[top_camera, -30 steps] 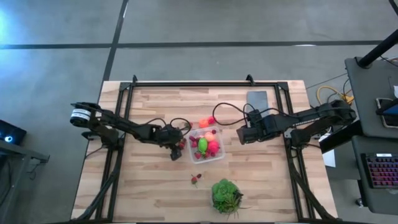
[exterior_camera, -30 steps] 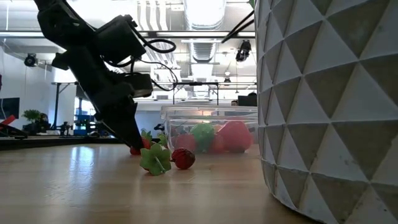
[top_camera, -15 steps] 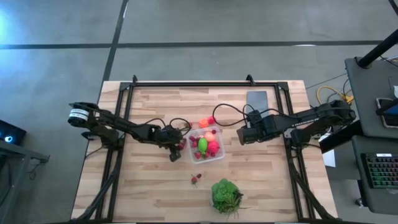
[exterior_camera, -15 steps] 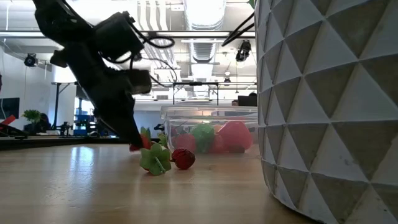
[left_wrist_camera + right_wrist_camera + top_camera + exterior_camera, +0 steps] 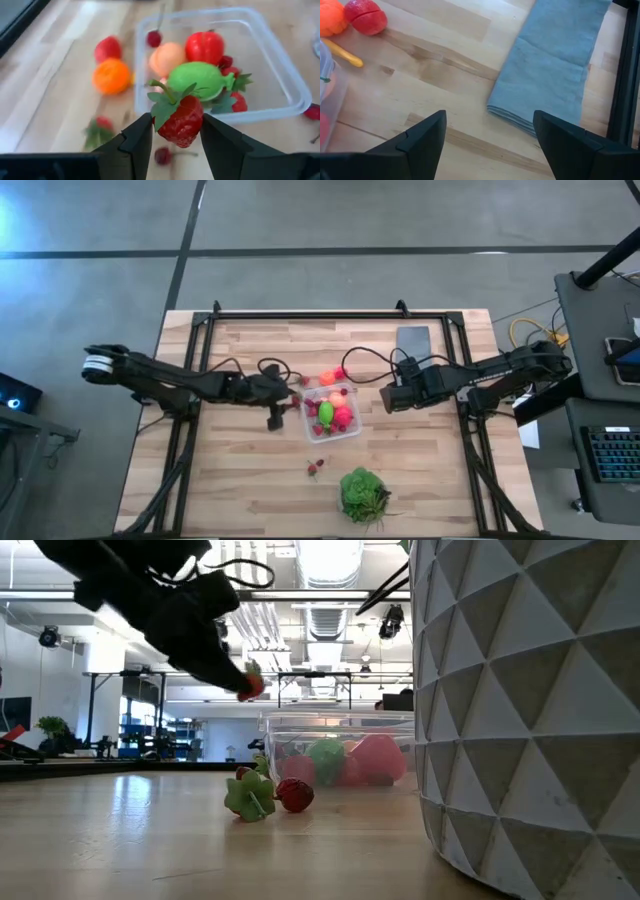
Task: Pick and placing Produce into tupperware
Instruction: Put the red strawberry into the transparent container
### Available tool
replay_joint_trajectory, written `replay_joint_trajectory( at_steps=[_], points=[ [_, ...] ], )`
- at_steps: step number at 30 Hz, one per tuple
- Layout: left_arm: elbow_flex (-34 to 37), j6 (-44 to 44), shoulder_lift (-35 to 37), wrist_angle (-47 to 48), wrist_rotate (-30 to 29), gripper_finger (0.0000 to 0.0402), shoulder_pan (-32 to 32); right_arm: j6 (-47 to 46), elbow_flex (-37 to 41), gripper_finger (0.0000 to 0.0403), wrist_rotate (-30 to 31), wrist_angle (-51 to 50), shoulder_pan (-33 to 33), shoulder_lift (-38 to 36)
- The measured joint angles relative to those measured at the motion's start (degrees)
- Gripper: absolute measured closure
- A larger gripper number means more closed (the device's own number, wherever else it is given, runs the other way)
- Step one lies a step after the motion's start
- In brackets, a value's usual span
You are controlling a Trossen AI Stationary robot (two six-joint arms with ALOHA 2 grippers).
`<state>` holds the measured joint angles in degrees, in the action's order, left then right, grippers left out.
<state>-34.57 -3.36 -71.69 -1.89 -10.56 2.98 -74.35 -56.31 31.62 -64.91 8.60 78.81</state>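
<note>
We take the tupperware [image 5: 332, 413] as our landmark: it sits near the middle of the wooden worktop [image 5: 240, 480], already holding a lime-green piece [image 5: 196, 81], a red tomato-like piece [image 5: 205, 47], a peach-coloured one [image 5: 167, 58] and some small red berries [image 5: 226, 61]. Just to its left, the left gripper [image 5: 289, 396] hangs above the worktop with its jaws clenched on a red strawberry [image 5: 181, 119] with a green leafy cap — in the low view the berry [image 5: 251, 687] shows raised above the container's rim level. The right gripper [image 5: 391, 396] waits just to the right of the tupperware, its jaws spread wide with nothing between them. Behind the container, on its far side, lie an orange piece [image 5: 328, 377] and a red piece [image 5: 341, 372], close together. In front of it, apart from its near edge, a small red berry with a green leaf [image 5: 315, 468] rests on the worktop, and farther on stands a green plant in a faceted pot [image 5: 363, 494]. A folded grey cloth [image 5: 413, 340] lies beyond the right gripper — well away from the tupperware.
</note>
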Motion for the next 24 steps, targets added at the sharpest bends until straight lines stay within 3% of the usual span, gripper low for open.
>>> replay_joint_trajectory(
  at_steps=[4,13,24],
  points=[
    [-0.1,4.0,-5.1,-7.2,5.8,0.0258,0.0,0.0,0.3,0.0111,-0.1,0.3,0.0,0.0],
    [-5.8,11.7,-12.5,-8.9,6.4,0.0253,0.0,0.0,0.4,0.0112,-3.3,0.6,0.0,0.0],
    [-7.4,13.2,-11.8,-4.5,4.2,0.0149,0.0,0.7,0.4,0.0109,-3.2,0.7,0.0,0.0]
  ],
)
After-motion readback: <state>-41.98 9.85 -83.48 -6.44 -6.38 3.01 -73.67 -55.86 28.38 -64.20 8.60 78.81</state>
